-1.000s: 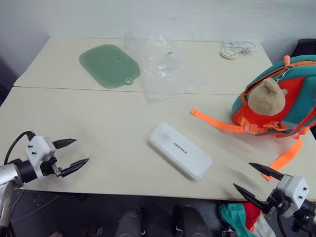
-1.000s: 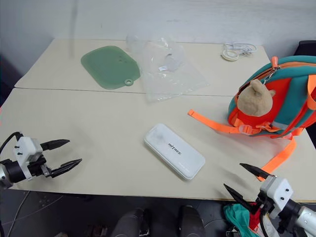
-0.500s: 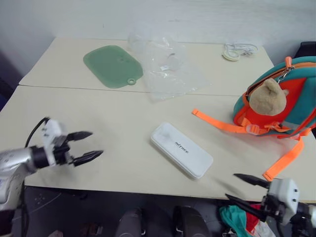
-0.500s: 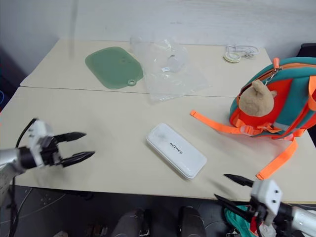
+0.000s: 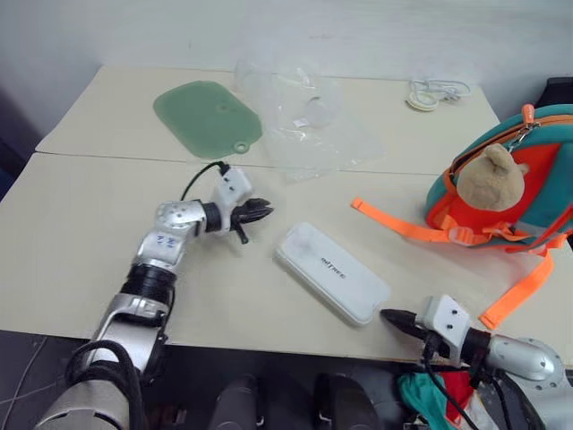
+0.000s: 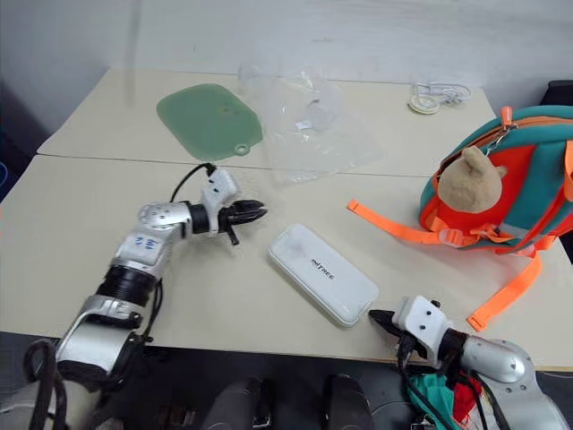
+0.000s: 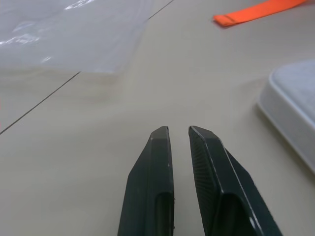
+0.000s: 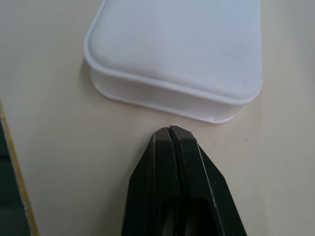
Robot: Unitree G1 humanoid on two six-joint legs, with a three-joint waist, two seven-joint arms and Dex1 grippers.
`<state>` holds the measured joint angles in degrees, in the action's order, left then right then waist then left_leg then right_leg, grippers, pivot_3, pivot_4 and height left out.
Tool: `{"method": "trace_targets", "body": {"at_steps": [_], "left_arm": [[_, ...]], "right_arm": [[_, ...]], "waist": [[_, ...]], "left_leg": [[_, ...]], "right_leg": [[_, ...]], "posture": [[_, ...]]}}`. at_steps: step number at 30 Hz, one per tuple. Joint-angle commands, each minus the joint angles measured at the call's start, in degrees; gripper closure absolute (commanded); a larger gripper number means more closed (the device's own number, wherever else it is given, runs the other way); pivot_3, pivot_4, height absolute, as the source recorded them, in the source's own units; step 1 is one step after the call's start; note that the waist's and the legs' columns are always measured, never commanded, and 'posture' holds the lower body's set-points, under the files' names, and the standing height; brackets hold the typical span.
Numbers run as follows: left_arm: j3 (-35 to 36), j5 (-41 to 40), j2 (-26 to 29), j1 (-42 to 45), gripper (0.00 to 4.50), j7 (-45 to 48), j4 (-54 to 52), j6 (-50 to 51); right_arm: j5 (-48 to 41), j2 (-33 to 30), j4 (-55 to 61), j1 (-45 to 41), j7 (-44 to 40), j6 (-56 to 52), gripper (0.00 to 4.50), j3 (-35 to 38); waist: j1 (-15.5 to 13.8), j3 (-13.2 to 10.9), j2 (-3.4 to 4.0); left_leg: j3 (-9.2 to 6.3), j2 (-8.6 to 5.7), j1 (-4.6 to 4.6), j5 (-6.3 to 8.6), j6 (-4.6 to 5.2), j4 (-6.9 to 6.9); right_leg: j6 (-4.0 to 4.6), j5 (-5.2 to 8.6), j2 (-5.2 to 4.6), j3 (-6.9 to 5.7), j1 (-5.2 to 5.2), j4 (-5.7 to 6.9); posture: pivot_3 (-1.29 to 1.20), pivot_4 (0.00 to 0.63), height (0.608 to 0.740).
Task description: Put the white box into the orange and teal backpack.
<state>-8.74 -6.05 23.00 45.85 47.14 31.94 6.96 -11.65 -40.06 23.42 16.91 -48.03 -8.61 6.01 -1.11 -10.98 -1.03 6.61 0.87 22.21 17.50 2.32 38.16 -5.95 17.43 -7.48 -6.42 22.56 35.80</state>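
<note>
White box (image 5: 332, 284) lies flat on the table (image 5: 81, 224), well apart from the orange and teal backpack (image 5: 528, 170). Both arms have closed in: left gripper (image 5: 260, 212) nearly shut and empty beside one end, right gripper (image 5: 391, 315) shut and empty at the other, probably to squeeze it between them.

My left arm reaches forward, its left gripper (image 5: 260, 213) pointing right with fingers (image 7: 152, 182) a narrow gap apart; my right gripper (image 5: 390, 316) sits low, pointing left, fingers pressed together
</note>
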Motion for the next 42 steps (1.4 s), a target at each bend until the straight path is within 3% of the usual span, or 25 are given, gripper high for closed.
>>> {"method": "trace_targets", "body": {"at_steps": [1, 7, 12, 18, 28, 33, 37, 42], "left_arm": [[-1.2, 0.4, -1.7, -0.1, 3.66, 2.6, 0.0, -1.2], [-2.5, 0.6, -1.2, -4.0, 3.66, 5.9, -4.7, 2.5], [-1.5, -1.4, 3.6, -10.4, 3.66, 9.0, -14.8, 9.9], [2.6, -5.8, 9.9, -20.4, 3.66, 9.0, -30.7, 19.6], [11.0, -12.1, 14.8, -29.3, 3.66, 5.2, -43.6, 31.1], [16.1, -12.5, 20.2, -29.1, 3.66, 4.8, -39.3, 30.6], [14.4, -10.0, 15.3, -19.2, 3.66, -0.6, -27.4, 26.9], [9.2, -7.0, 9.1, -10.5, 3.66, -0.5, -17.7, 21.0]], "right_arm": [[-1.5, 0.9, 4.0, -1.2, 1.4, -4.1, 4.50, -1.8], [-1.8, 1.8, 6.2, -4.6, 3.5, -8.9, 4.50, -3.6], [-0.8, 1.9, 3.4, -10.1, 3.7, -10.5, 4.50, -5.1], [-0.3, 1.5, -2.0, -16.2, 2.4, -9.6, 4.50, -5.5], [2.2, -1.4, -11.2, -22.1, -0.2, -4.5, 4.50, -5.1], [1.1, -2.2, -13.0, -22.7, -1.9, -4.4, 4.50, -4.7], [-1.0, -3.1, -11.2, -21.5, -5.1, -7.7, 4.50, -5.5], [-2.1, -3.0, -7.6, -20.3, -4.5, -12.5, 4.50, -5.7]], "waist": [[0.0, 0.0, -0.01], [0.3, 0.0, -0.01], [1.0, 0.0, -0.03], [1.3, 0.0, -0.01], [1.2, 0.0, -0.01], [1.2, 0.0, 0.00], [0.1, 0.0, 0.00], [-0.4, 0.0, -0.03]], "left_leg": [[0.00, 0.04, 0.00, 0.00, -0.01, 0.00], [-0.02, 0.06, 0.00, 0.00, -0.04, 0.01], [-0.02, 0.08, -0.06, 0.00, -0.05, 0.04], [-0.07, 0.10, -0.06, 0.01, -0.08, 0.01], [-0.19, 0.06, 0.00, 0.03, -0.09, -0.02], [-0.21, 0.08, 0.00, 0.03, -0.13, -0.03], [-0.30, 0.00, 0.01, 0.02, -0.11, 0.00], [-0.26, -0.04, 0.11, 0.05, -0.05, 0.06]], "right_leg": [[0.00, 0.00, -0.02, 0.00, 0.01, 0.01], [0.01, 0.00, -0.02, -0.01, 0.02, 0.02], [0.03, 0.01, -0.08, 0.07, 0.00, 0.00], [0.07, 0.04, -0.10, 0.31, -0.01, 0.07], [0.09, 0.04, -0.18, 0.38, -0.02, 0.01], [0.14, 0.07, -0.16, 0.36, -0.01, -0.04], [0.13, 0.07, -0.20, 0.26, -0.06, -0.01], [0.06, 0.03, -0.12, 0.19, -0.07, 0.09]], "posture": [[0.00, 0.150, 0.740], [0.00, 0.150, 0.740], [0.00, 0.150, 0.740], [0.00, 0.150, 0.740], [0.00, 0.150, 0.740], [0.00, 0.150, 0.740], [0.00, 0.150, 0.740], [0.00, 0.150, 0.740]]}}
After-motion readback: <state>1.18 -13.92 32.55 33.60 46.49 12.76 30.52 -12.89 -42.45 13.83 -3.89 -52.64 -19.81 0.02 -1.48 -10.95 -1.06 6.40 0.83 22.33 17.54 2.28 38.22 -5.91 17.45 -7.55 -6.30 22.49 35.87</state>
